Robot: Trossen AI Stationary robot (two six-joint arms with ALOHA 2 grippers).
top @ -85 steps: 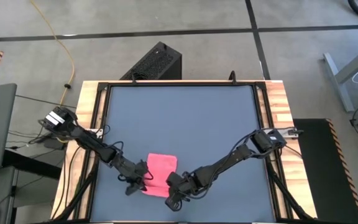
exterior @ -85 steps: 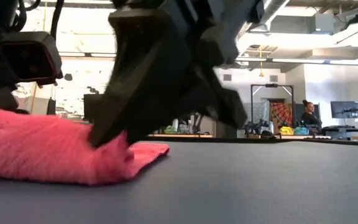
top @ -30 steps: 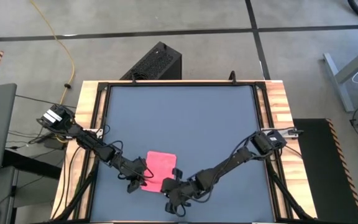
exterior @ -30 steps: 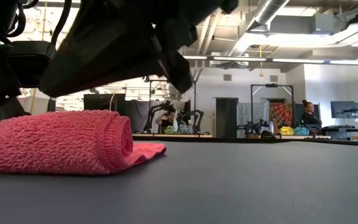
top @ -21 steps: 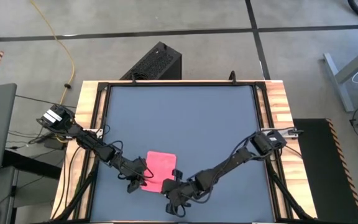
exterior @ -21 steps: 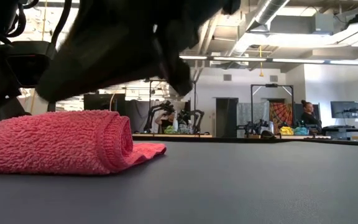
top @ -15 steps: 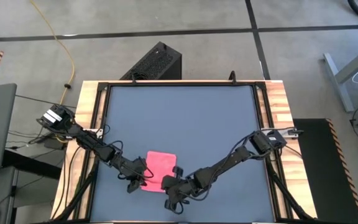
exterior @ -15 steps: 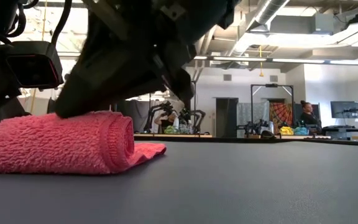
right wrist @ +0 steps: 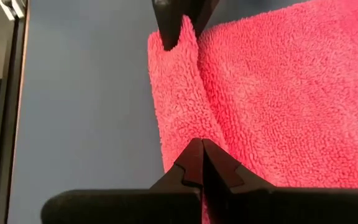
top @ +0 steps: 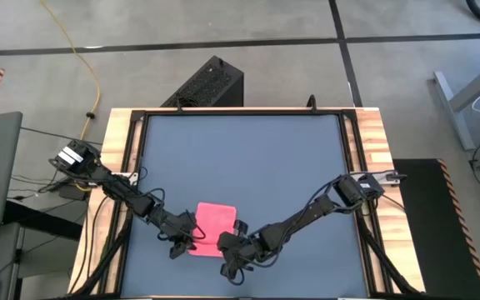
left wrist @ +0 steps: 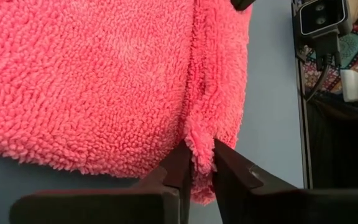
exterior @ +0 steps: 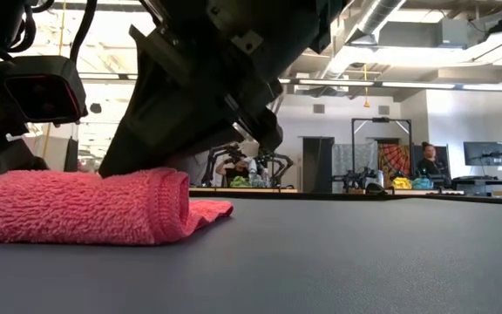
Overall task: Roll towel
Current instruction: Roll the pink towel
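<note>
You had the towel (top: 216, 223) lying on the dark table (top: 248, 158), close to the near edge and a bit left of the middle; both arms were down at it, one on each side; the roll had only just begun; in the low view the near edge of the towel (exterior: 85, 205) was turned over into one fat fold, and a thin flat bit stuck out from under it toward the far side; from above most of the pink cloth looked flat, so I judged that most of the rolling was left for you to do; your left gripper (top: 192, 237) sat at the left near corner; in its own wrist view the two dark fingers (left wrist: 180, 167) had a small tuft of the rolled edge of the towel (left wrist: 104, 81) between them, with a little gap, so I think it was pinching that tuft, though the hold looked light; your right gripper (top: 226, 242) sat at the right near corner; in its wrist view the fingers (right wrist: 191, 163) were pressed tight together, right over the crease where the fold met the flat part of the towel (right wrist: 260, 93); I could not tell if any cloth was caught between them; to me the next job was to push that fold on across the flat part, keeping both ends even, so the roll did not come out crooked.
</note>
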